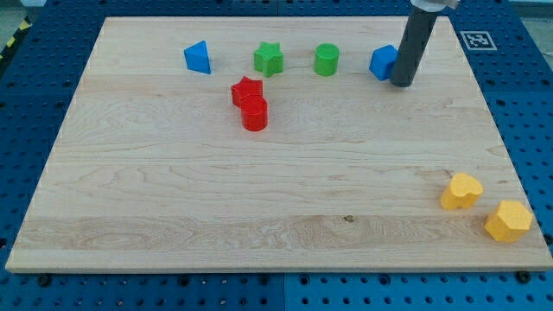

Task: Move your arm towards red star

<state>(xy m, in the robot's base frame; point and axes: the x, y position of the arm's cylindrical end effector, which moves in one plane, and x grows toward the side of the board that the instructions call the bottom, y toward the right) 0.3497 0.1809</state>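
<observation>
My tip (401, 83) rests on the wooden board (173, 216) near the view's top right, touching or just beside a blue block (382, 62) on its left. It is a bare rod, with nothing to open or close. Further left stand a green cylinder (327, 60), a green star (269, 59) and a blue triangle (198, 58). The red star (246, 90) lies well apart to the left, touching a red cylinder (254, 113). Two yellow blocks (460, 191) (508, 220) sit bottom right.
</observation>
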